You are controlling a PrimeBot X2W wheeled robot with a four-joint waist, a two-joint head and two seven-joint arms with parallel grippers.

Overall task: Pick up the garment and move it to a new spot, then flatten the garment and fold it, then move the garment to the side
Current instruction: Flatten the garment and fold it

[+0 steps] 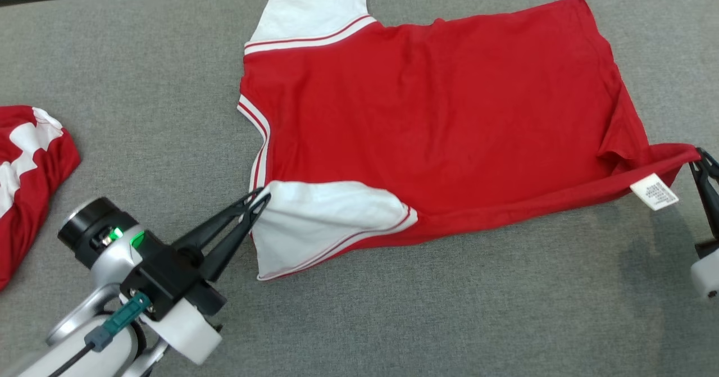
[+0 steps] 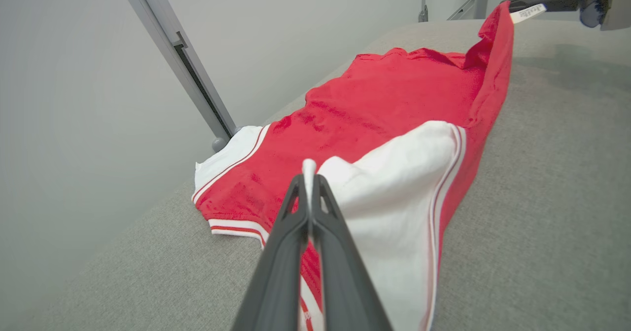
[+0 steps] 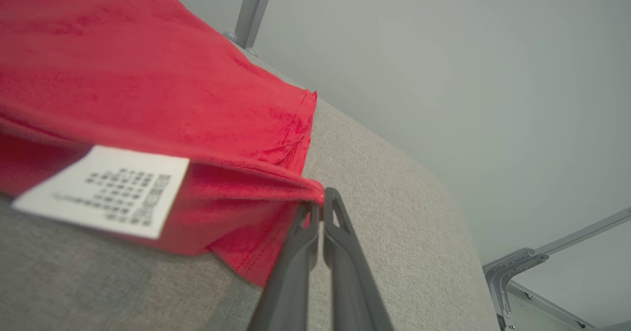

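**Both near corners pinched, shirt spread on the table**

Far left first: a second red-and-white garment [image 1: 28, 158], bunched at the edge of the grey cloth tabletop [image 1: 393, 321], well apart from the action.

Next along, the left gripper [image 1: 259, 198], reaching in from the lower left. Fingers pressed together, nothing but a sliver of fabric between them. Grips the tip of the near white sleeve [image 1: 326, 219] of the red T-shirt [image 1: 427, 124], just beside the striped neckline trim. From the left wrist: white tip poking up between the closed fingers, rest of the sleeve draped below and to the right.

Middle of the table now: T-shirt laid out mostly flat, soft wrinkles across the red body. Far white sleeve [image 1: 312, 12] up near the back edge, hem over to the right.

Along the near side, a red edge turned up and rising off the cloth toward the right, shadow underneath. White care label [image 1: 654, 191] hanging from that raised edge, print too blurred to read.

Far right: right gripper [image 1: 701, 160], fingers closed tight on the near hem corner. Holds it up off the tabletop, fabric drawn to a taut point.
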